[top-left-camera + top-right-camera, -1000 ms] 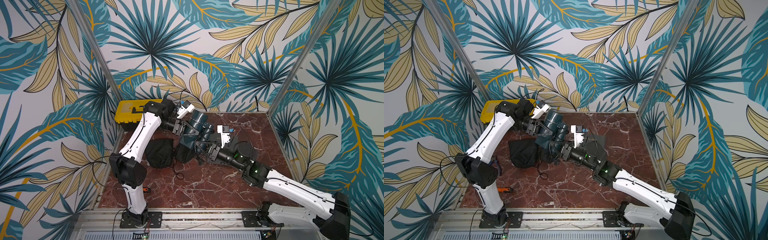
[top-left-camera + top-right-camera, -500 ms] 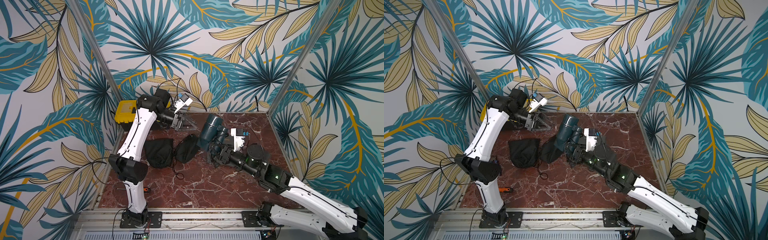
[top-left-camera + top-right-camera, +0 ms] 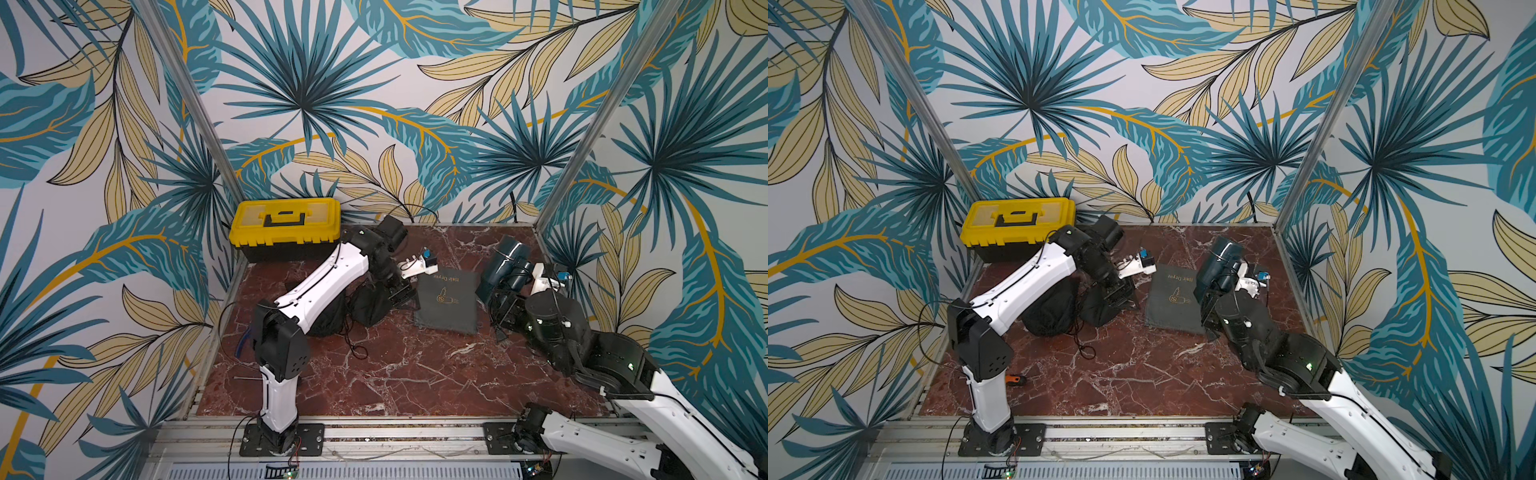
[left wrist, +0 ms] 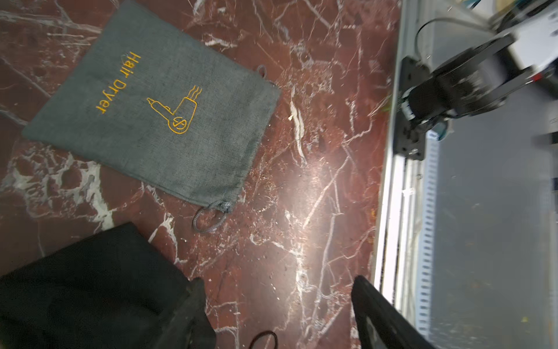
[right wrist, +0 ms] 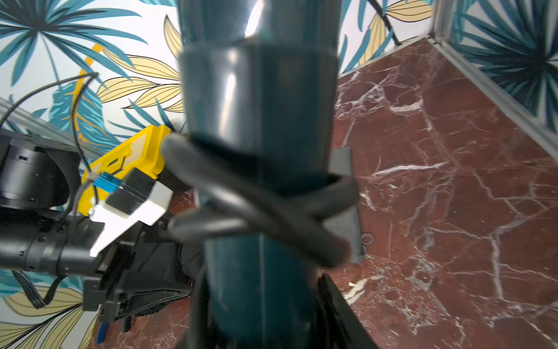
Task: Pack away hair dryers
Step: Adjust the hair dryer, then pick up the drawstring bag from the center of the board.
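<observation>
**Teal dryer held aloft beside a waiting pouch**

The right fingers (image 5: 341, 305) are clamped low on the handle of a dark teal hair dryer (image 3: 505, 266), holding it clear of the desk (image 3: 415, 374) on the right side, barrel uppermost. The black cord (image 5: 256, 205) is wound around the handle just above the grip, which likely keeps it from trailing. Just beside the dryer, a grey pouch (image 3: 446, 301) lettered "Hair Dryer" lies flat between the 2 arms, probably the bag meant for it.

The left fingers (image 4: 377, 311) stand spread with only bare desk between them, gripping nothing. One is at the edge of a black pouch (image 4: 90, 287), though contact cannot be told; they look placed to help with a bag's mouth.

In both top views, 2 black pouches (image 3: 370, 305) lie bunched against the left arm; what they hold cannot be seen. A closed yellow toolbox (image 3: 286, 226) sits in the back left corner, well apart from the dryer.

The top views give the layout and the dryer's lift, but hide both sets of fingertips. Only the left wrist view shows the open gap; only the right wrist view shows the cord's turns and the clamp on the handle.
</observation>
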